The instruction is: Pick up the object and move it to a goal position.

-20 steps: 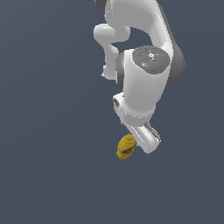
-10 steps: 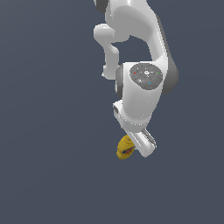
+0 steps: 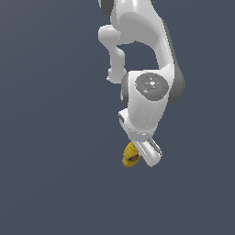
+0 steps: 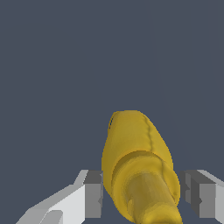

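Straddling the mustard bottle point(image 4: 138, 162), pincer point(image 4: 142, 194) open, pads apart.

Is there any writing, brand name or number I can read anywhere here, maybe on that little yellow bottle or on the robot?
None can be read.
Yellow bottle: a red-and-blue label patch shows in the exterior view, too small and blurred to make out any letters.
Wrist view of the bottle: plain yellow, no print showing.
Robot arm and gripper: no words or numbers visible.
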Motion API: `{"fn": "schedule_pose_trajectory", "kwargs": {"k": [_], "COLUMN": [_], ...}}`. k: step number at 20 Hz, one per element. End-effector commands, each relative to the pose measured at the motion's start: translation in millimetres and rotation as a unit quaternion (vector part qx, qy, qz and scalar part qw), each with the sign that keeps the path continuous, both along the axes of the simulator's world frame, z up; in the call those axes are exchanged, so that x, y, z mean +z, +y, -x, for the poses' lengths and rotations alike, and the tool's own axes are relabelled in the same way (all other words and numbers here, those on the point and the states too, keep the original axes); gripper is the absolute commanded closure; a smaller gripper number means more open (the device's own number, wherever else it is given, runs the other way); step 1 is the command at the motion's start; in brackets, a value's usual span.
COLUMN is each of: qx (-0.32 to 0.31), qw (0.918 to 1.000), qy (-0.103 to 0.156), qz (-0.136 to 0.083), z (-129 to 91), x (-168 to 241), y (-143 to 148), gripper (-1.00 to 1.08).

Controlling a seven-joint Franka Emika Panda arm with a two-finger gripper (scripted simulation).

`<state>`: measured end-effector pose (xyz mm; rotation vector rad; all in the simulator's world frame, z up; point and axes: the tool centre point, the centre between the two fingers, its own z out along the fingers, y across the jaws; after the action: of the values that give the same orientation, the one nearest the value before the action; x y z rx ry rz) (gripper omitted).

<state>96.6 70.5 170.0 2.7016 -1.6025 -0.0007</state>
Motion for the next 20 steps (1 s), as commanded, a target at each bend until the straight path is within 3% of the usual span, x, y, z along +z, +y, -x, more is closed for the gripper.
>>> {"fn": "schedule_pose_trajectory", "kwargs": {"k": [1, 12, 20], "qx": [0.0, 0.0, 0.0], "qw": [1.0, 1.0, 1.0], "qy": [0.0, 0.0, 0.0], "qz": [0.0, 0.0, 0.0], "z": [-0.3, 0.3, 5.7], "x": [0.3, 3.4, 46.6], "y": [0.0, 0.1, 2.1], "gripper": [1.08, 1.08, 1.08]}}
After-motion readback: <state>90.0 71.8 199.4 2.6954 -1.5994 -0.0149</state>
